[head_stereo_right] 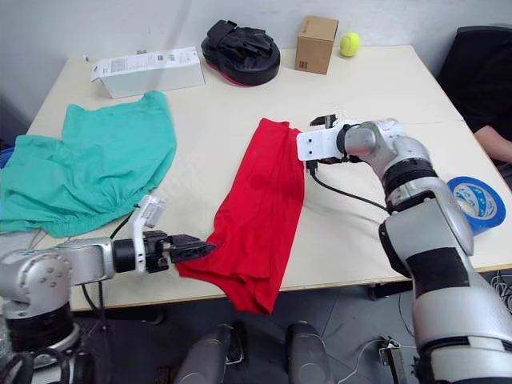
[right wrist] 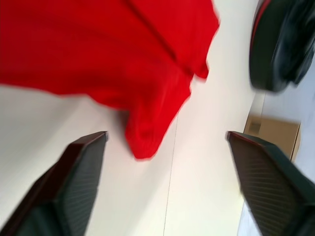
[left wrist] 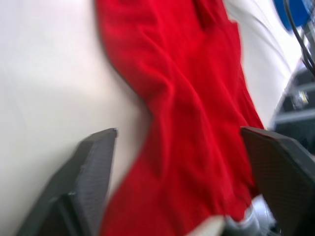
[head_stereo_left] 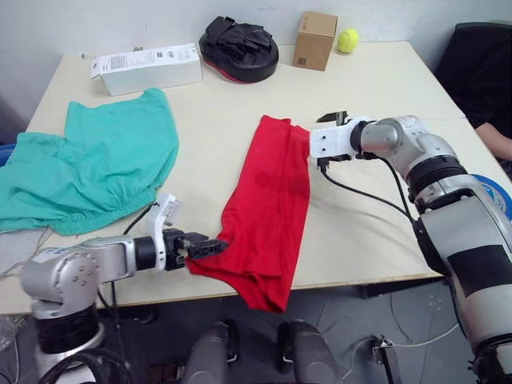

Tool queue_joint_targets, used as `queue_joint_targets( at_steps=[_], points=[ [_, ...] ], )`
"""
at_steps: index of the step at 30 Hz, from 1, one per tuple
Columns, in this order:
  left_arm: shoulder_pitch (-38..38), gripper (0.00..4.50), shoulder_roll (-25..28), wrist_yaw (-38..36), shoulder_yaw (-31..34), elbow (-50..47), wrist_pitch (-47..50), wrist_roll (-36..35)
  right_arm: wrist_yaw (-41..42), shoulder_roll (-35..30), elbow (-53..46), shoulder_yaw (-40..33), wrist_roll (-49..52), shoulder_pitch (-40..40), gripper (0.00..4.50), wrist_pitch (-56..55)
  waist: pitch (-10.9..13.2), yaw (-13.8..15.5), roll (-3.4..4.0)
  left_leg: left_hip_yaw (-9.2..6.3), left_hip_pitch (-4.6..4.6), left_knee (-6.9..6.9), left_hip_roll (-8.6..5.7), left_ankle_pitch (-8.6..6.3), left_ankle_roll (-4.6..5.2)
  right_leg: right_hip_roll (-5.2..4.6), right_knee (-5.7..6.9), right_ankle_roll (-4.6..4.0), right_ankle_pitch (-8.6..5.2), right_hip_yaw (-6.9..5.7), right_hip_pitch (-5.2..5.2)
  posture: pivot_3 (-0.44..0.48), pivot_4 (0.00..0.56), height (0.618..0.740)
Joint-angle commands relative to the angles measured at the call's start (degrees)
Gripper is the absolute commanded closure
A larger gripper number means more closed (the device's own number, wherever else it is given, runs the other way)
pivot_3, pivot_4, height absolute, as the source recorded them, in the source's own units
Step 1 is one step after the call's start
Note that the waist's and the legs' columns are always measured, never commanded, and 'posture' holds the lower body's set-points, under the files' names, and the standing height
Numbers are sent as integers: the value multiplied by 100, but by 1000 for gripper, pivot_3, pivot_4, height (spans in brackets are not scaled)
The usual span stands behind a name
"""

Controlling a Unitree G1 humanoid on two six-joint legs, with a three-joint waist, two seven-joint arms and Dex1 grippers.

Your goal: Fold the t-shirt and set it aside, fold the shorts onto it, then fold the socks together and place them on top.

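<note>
The red t-shirt (head_stereo_left: 272, 200) lies as a long narrow strip across the table's middle, its near end hanging over the front edge. My left gripper (head_stereo_left: 210, 247) is at that near end's left corner, open, with red cloth between its fingers (left wrist: 93, 172). My right gripper (head_stereo_left: 322, 142) is open beside the shirt's far right corner, and a fold of fabric (right wrist: 147, 132) lies just ahead of its fingers. Spread flat at the table's left are the teal shorts (head_stereo_left: 88, 168). A light grey piece of fabric (head_stereo_left: 18, 246), possibly the socks, peeks out at the left edge below the shorts.
Along the back edge stand a white carton (head_stereo_left: 148, 68), a black padded mitt (head_stereo_left: 238, 48), a small cardboard box (head_stereo_left: 314, 40) and a yellow-green ball (head_stereo_left: 347, 40). A blue tape roll (head_stereo_right: 476, 202) lies at the right edge, near a person's arm (head_stereo_left: 498, 146).
</note>
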Motion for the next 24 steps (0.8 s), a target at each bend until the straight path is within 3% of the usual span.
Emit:
queue_joint_targets(
  at_steps=[1,5,9,12,16,24],
  points=[
    [-140,0,779,-793,-32,296,-350,-347,992,-542,-1088,-428,897,566,15,-620,1,28,3,0,1,-1,-2,0,0,-1,-3,0,0,0,1,0,150,740],
    [-1017,0,1434,-1314,-669,1577,-1029,-17,2178,-1259,-3015,-734,2101,1909,15,-674,4,179,-1,-8,-2,9,-6,-15,-26,-3,-11,0,0,-4,10,0,150,740],
    [-2226,0,1555,-1840,-1732,3028,-1674,511,2949,-1861,-4842,-915,3186,3228,15,-400,7,215,3,-6,-3,6,-14,-16,-26,-9,-18,1,1,1,12,0,150,740],
    [-3165,0,1303,-2225,-2564,4161,-2108,1045,3180,-2103,-5795,-993,3696,4053,15,-290,7,194,0,-4,-3,6,-12,-15,-21,-7,-18,1,0,-1,12,0,150,740],
    [-4130,0,766,-2562,-3143,5692,-2641,1662,3210,-2119,-6363,-974,3648,4675,15,-313,12,175,-8,4,-4,12,-6,4,10,-4,-13,0,0,-1,10,0,150,740],
    [-5401,0,-239,-2725,-3159,8172,-3611,2531,3043,-1575,-6675,-790,3362,5018,15,-40,36,185,-50,6,-8,26,-2,10,21,-7,-4,1,0,-5,6,0,150,740]
  ],
)
